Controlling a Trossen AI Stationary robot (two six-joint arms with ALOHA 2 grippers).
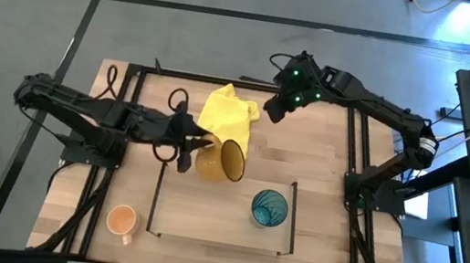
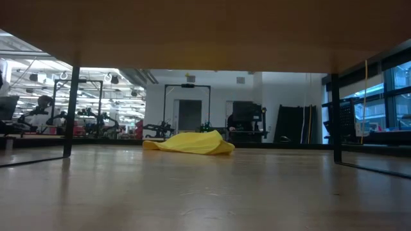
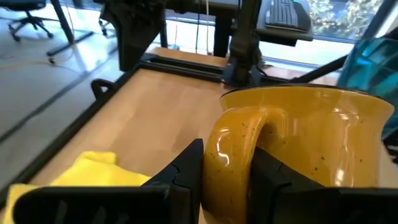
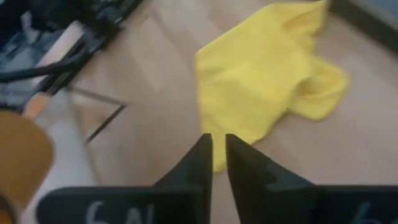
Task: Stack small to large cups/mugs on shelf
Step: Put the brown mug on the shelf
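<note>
My left gripper (image 1: 186, 150) is shut on the handle of the amber-brown mug (image 1: 222, 159), which is over the far edge of the light-wood shelf (image 1: 203, 228). The mug is tilted, its mouth toward the table's right. The teal ribbed tumbler (image 1: 267, 208) stands upright on the shelf's right part; it also shows in the left wrist view (image 3: 373, 59). The small pale-orange mug (image 1: 122, 220) stands on the table left of the shelf. My right gripper (image 1: 272, 109) hovers shut and empty beside the yellow cloth (image 1: 228, 112). My left gripper pinches the amber mug's handle (image 3: 233, 155) between its two fingers, one finger (image 3: 183, 171) on each side of the loop. The fingers come from the table's left, roughly level. The mug is tilted with its mouth (image 1: 233, 160) toward the right and does not show on the tabletop in the low view.
The yellow cloth (image 4: 267, 81) lies crumpled on the table behind the shelf and shows in the low view (image 2: 191, 143). The shelf's thin black uprights (image 2: 69, 109) stand at its short ends. The black table frame (image 1: 146, 73) runs along the sides.
</note>
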